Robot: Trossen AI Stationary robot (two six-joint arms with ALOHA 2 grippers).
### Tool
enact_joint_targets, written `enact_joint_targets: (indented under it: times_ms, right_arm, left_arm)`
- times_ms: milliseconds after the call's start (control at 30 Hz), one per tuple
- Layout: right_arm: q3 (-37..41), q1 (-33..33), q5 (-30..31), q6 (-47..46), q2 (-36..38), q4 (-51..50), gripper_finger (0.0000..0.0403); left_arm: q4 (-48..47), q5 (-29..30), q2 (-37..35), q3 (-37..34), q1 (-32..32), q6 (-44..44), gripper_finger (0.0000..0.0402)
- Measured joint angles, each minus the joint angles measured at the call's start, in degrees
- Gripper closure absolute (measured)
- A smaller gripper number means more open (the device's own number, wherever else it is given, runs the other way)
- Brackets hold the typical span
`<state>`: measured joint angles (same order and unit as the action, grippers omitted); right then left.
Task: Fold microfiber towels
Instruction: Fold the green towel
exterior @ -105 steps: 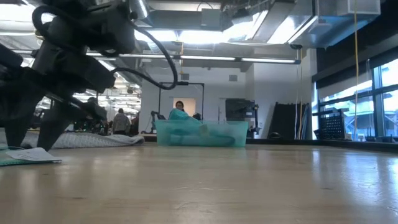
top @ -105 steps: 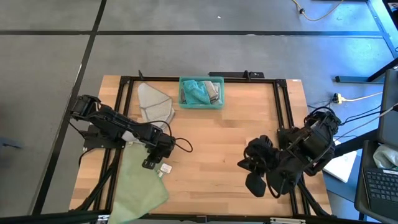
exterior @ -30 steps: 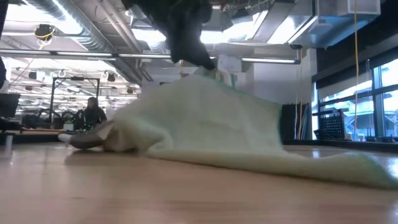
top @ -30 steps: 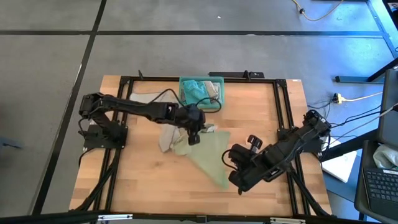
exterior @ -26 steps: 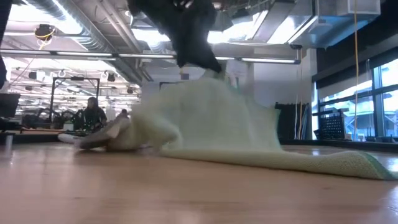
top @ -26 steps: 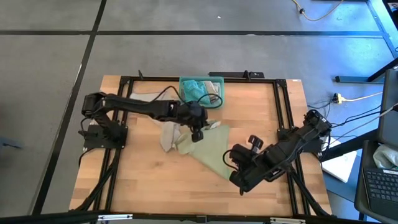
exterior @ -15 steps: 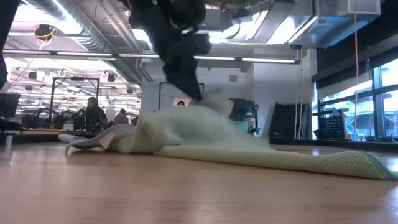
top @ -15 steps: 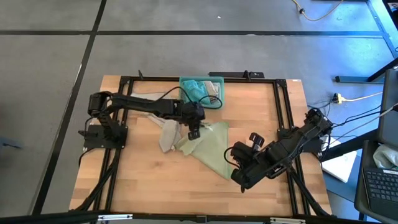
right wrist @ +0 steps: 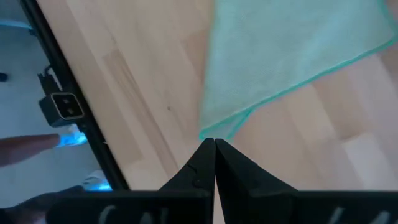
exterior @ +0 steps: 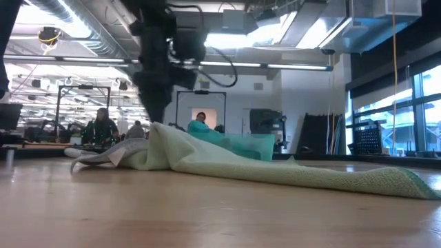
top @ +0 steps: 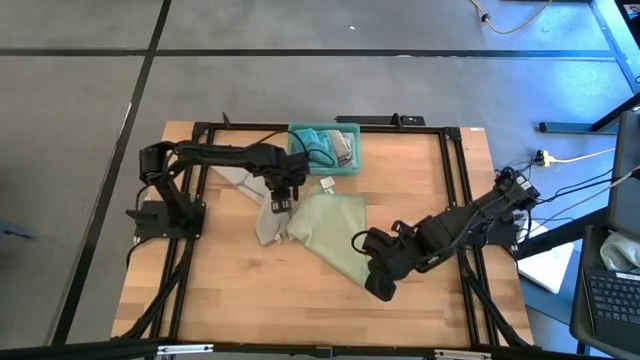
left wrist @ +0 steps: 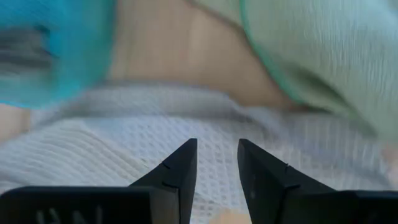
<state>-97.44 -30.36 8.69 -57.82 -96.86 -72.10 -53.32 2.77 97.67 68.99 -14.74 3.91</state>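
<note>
Table (top: 420,180), towels (top: 322,147) in bin (top: 322,170)

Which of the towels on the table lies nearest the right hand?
The pale green towel, spread in the middle of the table: its corner lies just ahead of the right hand. The grey towel lies farther off, under the left hand.

We're in a robotics lab: exposed ceiling ducts (exterior: 76,21), more framed rigs (exterior: 83,110) and seated people (exterior: 102,125) beyond the wooden table (exterior: 220,207).
</note>
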Motion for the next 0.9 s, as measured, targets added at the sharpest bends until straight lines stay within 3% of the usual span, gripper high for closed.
enact_joint_targets:
  times_ms: [167,333,600,767,900]
  right_arm:
    - [3.6,0.9,-1.3,-1.4,1.3,5.2,0.0388]
    - [4.0,0.9,-1.3,-1.9,1.4,8.2,0.0389]
    - [4.0,0.9,-2.8,-1.9,1.4,8.4,0.0389]
    - [4.0,0.9,-3.9,-1.9,1.4,8.4,0.0389]
    - [4.0,0.9,-4.3,-2.1,1.4,8.4,0.0389]
  left_arm:
    - [2.8,-0.8,-3.8,-8.8,0.1,0.0,0.0294]
    - [16.3,-4.7,-7.5,-18.0,0.3,-5.0,0.0294]
    - [20.1,-10.4,-7.9,-26.4,0.2,-3.3,0.0294]
    - [20.3,-3.0,-8.4,-28.7,-1.6,-3.7,0.0294]
    - [17.0,9.9,-8.4,-28.7,-4.4,-6.0,0.0294]
